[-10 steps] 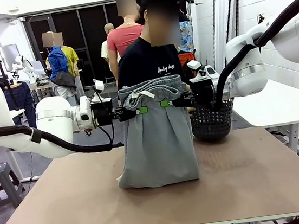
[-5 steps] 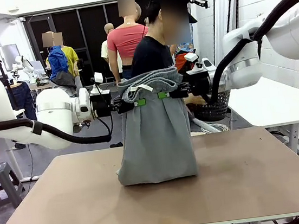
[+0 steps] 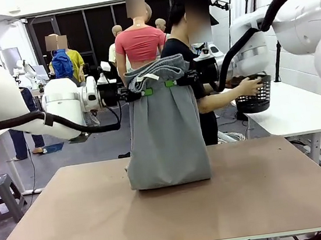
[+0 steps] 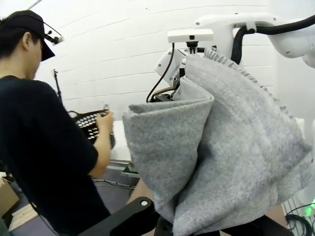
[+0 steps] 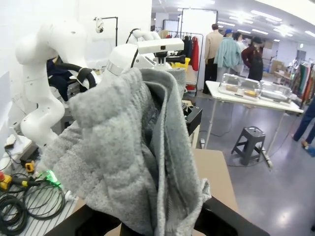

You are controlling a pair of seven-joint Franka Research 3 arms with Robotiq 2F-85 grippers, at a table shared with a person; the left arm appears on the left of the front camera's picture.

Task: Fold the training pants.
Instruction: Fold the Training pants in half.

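The light grey training pants (image 3: 165,137) hang upright over the middle of the table (image 3: 263,189), with their lower edge resting on the tabletop. My left gripper (image 3: 143,91) is shut on the left of the gathered waistband, and my right gripper (image 3: 172,83) is shut on its right, close beside it. Bunched pants cloth (image 4: 231,147) drapes over the left gripper (image 4: 197,227) in the left wrist view. The same grey cloth (image 5: 128,147) covers the right gripper (image 5: 157,226) in the right wrist view, hiding the fingertips.
A person (image 3: 184,52) stands just behind the pants at the far side. Their hands hold a black mesh basket (image 3: 255,98) over a white side table (image 3: 288,110) at the right. The brown tabletop spreads to both sides of the pants.
Both grippers have risen with the waistband, pulling the pants up so less cloth bunches on the table. The person has lifted the black basket off the table and carried it right.
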